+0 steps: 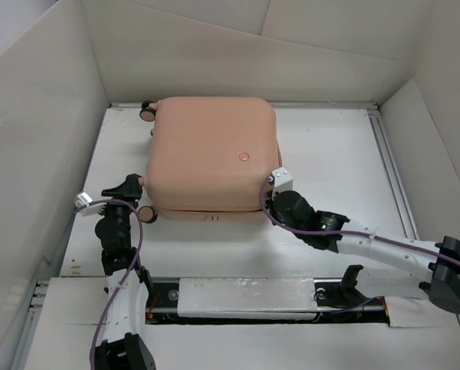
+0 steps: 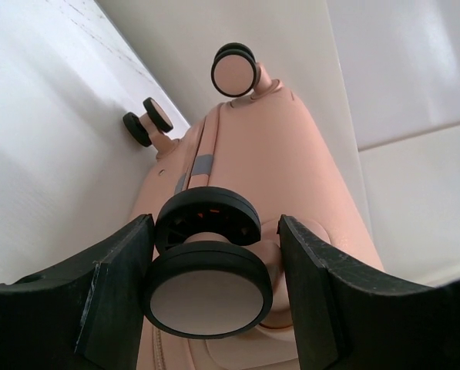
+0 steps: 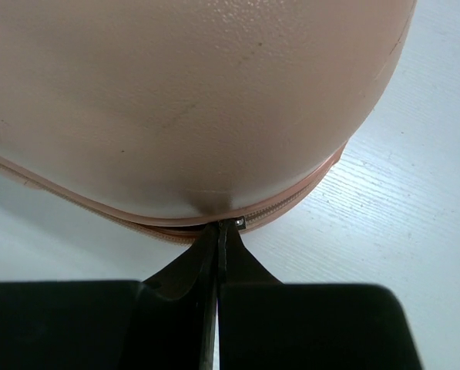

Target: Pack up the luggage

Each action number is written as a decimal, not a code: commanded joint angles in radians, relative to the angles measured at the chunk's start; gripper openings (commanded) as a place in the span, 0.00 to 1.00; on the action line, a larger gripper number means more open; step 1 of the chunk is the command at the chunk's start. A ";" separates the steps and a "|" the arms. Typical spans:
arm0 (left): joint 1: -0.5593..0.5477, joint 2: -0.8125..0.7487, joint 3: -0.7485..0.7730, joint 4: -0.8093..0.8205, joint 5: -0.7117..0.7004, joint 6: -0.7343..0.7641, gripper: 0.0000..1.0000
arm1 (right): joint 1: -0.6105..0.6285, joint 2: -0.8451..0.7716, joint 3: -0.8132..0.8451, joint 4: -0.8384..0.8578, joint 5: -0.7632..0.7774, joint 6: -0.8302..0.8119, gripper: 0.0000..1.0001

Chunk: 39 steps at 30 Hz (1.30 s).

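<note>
Left pincer: jaws were apart, straddling a wheel; one finger lay against it, a gap showed at the other.
Right pincer: tips were pressed together, right at the zip; couldn't tell if they pinched anything.
Wheel: near-left corner of the suitcase.
Zip: ran round the near-right corner of the suitcase.
Suitcase: lay flat, lid down, wheels toward the left edge of the worktop; sat left of centre, back against the far edge.
</note>
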 commanded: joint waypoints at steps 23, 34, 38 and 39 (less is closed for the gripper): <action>-0.092 -0.054 -0.110 -0.017 0.638 0.008 0.00 | 0.200 0.135 0.094 0.624 -0.513 0.233 0.00; -0.092 0.024 -0.072 -0.031 0.593 0.035 0.00 | -0.019 -0.493 -0.062 0.076 -0.330 0.150 0.00; -0.101 -0.009 -0.044 -0.031 0.614 -0.003 0.00 | -0.044 -0.505 -0.105 0.025 -0.442 0.170 0.00; -0.101 -0.020 -0.044 -0.031 0.615 -0.012 0.00 | -0.044 -0.472 -0.118 0.038 -0.478 0.170 0.00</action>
